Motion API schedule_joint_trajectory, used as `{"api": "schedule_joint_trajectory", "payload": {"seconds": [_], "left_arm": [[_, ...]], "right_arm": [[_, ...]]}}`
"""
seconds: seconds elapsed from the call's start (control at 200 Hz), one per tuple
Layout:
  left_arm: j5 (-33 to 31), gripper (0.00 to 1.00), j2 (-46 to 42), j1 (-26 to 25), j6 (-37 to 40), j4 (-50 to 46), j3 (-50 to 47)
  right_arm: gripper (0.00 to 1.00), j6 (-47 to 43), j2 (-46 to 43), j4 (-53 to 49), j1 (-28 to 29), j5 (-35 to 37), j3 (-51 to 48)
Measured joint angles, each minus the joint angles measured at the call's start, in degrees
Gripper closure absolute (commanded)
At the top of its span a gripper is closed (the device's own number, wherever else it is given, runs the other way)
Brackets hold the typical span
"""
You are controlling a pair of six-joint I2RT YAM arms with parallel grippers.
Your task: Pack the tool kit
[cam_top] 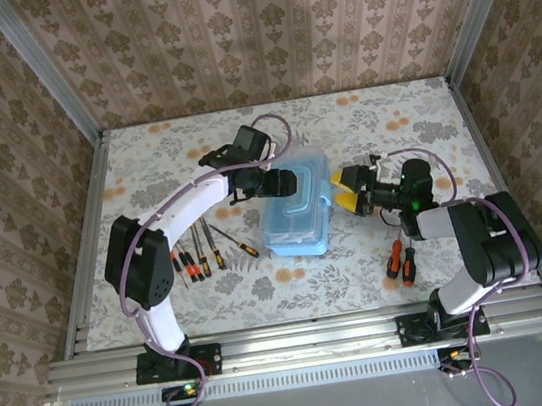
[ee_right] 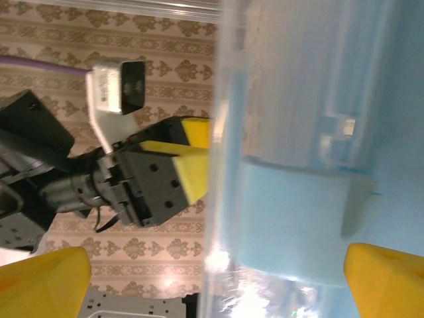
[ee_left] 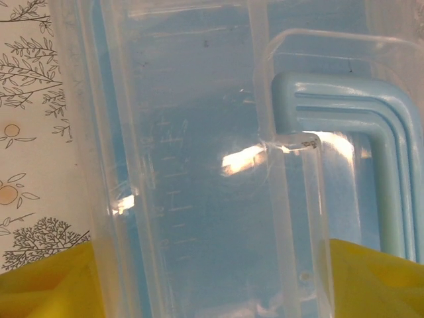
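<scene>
From above, the case [cam_top: 298,214] sits on the table [cam_top: 423,131], with screwdrivers [cam_top: 201,258] lying to its left and my left gripper [cam_top: 286,183] clamped across its lid. Left wrist: my yellow pads [ee_left: 46,285] press both sides (blue handle [ee_left: 371,126] close by). Right wrist: my right gripper [ee_right: 215,278] gapes wide, not touching the case.
</scene>
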Motion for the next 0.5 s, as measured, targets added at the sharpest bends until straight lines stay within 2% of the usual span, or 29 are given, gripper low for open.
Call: {"api": "schedule_joint_trajectory", "payload": {"seconds": [0.105,0.205,0.5], "left_arm": [[-1.38,0.32,0.00,-0.22,-0.02,0.22,0.00],[-1.99,0.32,0.00,-0.26,-0.02,0.20,0.11],[-2.58,0.31,0.04,-0.48,-0.11,-0.09,0.46]], "right_arm": [[0.01,-0.57,-2.25,-0.52,-1.14,-0.44,0.02],[0.02,-4.09,-4.83,-6.27,-1.49,-0.26,0.22],[0.03,-22.88,-17.66,-40.28,-1.92,9.20,5.55]]}}
